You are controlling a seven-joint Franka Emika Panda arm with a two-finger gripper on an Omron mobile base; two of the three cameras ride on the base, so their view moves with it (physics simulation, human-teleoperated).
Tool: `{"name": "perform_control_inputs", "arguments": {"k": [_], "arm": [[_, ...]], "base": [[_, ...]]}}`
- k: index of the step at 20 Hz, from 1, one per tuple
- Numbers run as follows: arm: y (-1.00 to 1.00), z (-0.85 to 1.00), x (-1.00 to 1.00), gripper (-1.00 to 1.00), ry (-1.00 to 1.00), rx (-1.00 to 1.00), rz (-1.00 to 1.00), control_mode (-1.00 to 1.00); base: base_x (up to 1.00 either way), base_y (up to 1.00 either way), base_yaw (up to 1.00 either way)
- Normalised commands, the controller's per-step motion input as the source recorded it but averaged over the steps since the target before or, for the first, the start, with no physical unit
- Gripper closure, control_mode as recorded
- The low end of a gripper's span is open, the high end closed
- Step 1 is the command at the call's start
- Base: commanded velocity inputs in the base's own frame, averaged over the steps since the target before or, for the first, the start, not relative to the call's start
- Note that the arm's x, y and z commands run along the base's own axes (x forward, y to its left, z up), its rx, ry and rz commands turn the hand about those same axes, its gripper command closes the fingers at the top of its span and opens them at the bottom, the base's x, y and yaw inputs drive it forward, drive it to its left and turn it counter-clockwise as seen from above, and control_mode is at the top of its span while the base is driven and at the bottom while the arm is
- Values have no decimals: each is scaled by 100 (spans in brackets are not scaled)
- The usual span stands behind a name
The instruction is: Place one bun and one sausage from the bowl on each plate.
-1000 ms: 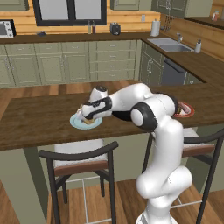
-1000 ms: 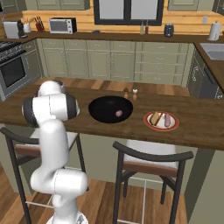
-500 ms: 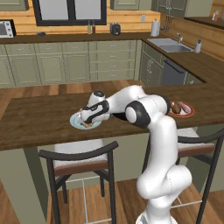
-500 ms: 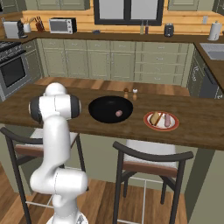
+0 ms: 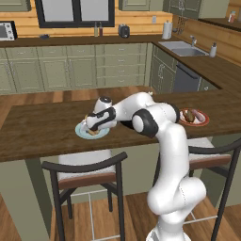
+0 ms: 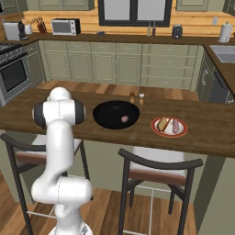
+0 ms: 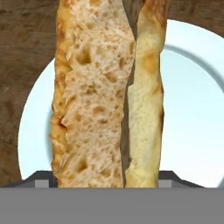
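Observation:
My gripper [image 5: 90, 126] hangs low over the pale blue plate [image 5: 105, 133] on the wooden counter, shut on a split bun [image 7: 105, 96]. In the hand view the bun runs lengthwise between the fingertips [image 7: 43, 179], with the pale blue plate [image 7: 192, 109] close behind it. Further right along the counter the black bowl [image 6: 106, 120] holds one sausage [image 6: 124, 119]. The white plate with the red rim [image 6: 156, 131] carries a bun and a sausage; it lies at the right end of the counter [image 5: 203, 121] in the left base view.
Two small shakers [image 6: 137, 97] stand just behind the bowl. Two bar stools [image 5: 84, 172] [image 6: 158, 167] sit against the counter's near edge. Bare wood [image 5: 37, 127] stretches left of the blue plate. A sink and cabinets line the back walls.
The hand has sunk slightly toward the blue plate with the bun still in it, and the elbow has swung a little. Bowl and red-rimmed plate are unchanged.

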Motion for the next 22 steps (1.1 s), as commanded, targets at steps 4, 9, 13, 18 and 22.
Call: {"name": "perform_control_inputs", "arguments": {"k": [4, 9, 13, 18, 22], "arm": [[0, 0, 0, -100, 0, 0, 0, -100], [0, 0, 0, -100, 0, 0, 0, -100], [0, 1, 0, -100, 0, 0, 0, -100], [-1, 17, -1, -100, 0, 0, 0, -100], [-23, 61, -26, -100, 0, 0, 0, -100]], "base": [[0, 0, 0], [0, 0, 0], [0, 0, 0], [0, 0, 0], [0, 0, 0]]}}
